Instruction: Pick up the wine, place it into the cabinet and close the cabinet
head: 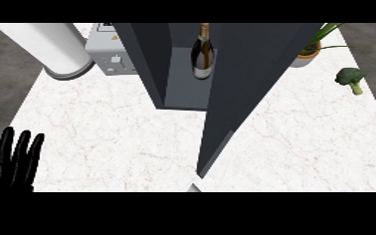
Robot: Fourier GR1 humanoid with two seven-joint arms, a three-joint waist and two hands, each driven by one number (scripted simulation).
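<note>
A white marble counter (132,129) with thin reddish veins fills the view, with a dark grey floor along its left and right sides. On the far part of the counter stands a dark grey cabinet (158,59), seen from above. The wine (203,55) is a dark bottle with a gold foil neck and a pale label, and it stands upright inside the cabinet, on its grey shelf, close to the right inner wall. The cabinet door (242,94) is open: it sticks out toward the viewer as a long dark panel on the right side of the opening, and its lower corner ends near the bottom edge of the counter.

To the left of the cabinet, touching or just beside it, is a grey box appliance (110,55) with small knobs. Further left lies a big white cylinder (55,47) with a grey rim. On the right, a potted plant (312,50) with green leaves stands near the cabinet, and a broccoli (351,78) lies apart from it near the counter's right edge.

The left hand (18,159) shows at the lower left edge, fingers straight and pointing up, holding nothing. The right hand is not visible.
</note>
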